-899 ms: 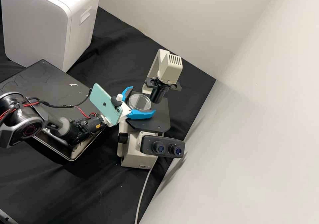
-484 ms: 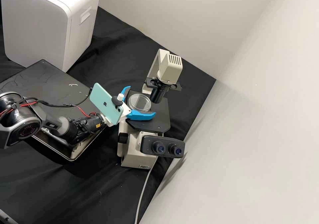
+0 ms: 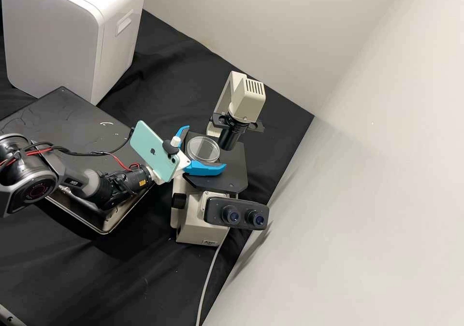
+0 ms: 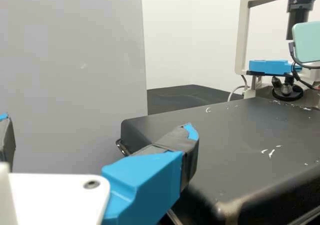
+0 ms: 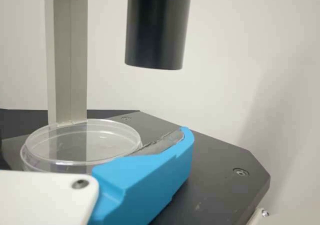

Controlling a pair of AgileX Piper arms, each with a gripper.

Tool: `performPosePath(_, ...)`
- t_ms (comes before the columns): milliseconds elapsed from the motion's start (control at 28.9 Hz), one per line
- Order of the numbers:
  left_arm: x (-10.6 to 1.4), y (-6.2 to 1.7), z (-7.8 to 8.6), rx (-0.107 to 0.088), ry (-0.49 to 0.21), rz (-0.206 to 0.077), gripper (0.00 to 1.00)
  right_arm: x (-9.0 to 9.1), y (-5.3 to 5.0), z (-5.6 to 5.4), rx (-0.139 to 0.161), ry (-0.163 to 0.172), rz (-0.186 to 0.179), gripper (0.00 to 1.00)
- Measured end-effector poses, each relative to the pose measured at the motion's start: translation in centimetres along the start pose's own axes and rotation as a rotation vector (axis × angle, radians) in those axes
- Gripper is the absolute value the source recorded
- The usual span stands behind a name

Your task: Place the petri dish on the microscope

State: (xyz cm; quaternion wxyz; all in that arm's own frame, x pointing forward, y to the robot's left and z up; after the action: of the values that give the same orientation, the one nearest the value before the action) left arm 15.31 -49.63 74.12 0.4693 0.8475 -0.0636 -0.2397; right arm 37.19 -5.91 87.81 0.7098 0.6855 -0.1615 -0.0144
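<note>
One petri dish (image 3: 203, 149): clear and round, lying flat on the microscope's black stage (image 3: 234, 174) at the centre of the frame, just left of the dark condenser tube (image 3: 226, 136).
Right gripper (image 3: 207, 146): in from the left, blue fingers spread wide on either side of the dish, so no clamp on it. The lower finger (image 3: 205, 168) lies just beside the rim; whether it touches, I can't tell.
Left gripper (image 4: 95, 125): fingers wide apart with nothing between them, facing the white box (image 4: 75, 75) at the edge of the black case (image 4: 240, 145).
Microscope (image 3: 203, 219): beige body, eyepieces aimed lower right, standing on the black bench (image 3: 164, 75).
Phone (image 3: 153, 151): mint-green, mounted just behind the right gripper.
</note>
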Motion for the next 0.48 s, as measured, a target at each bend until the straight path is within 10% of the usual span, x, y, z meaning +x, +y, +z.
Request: performPosePath(484, -0.01, -0.03, 0.14, 0.0, -0.008, -0.002, 1.0, 0.08, 0.61, 0.92, -0.007, -0.016, 0.014, 1.0)
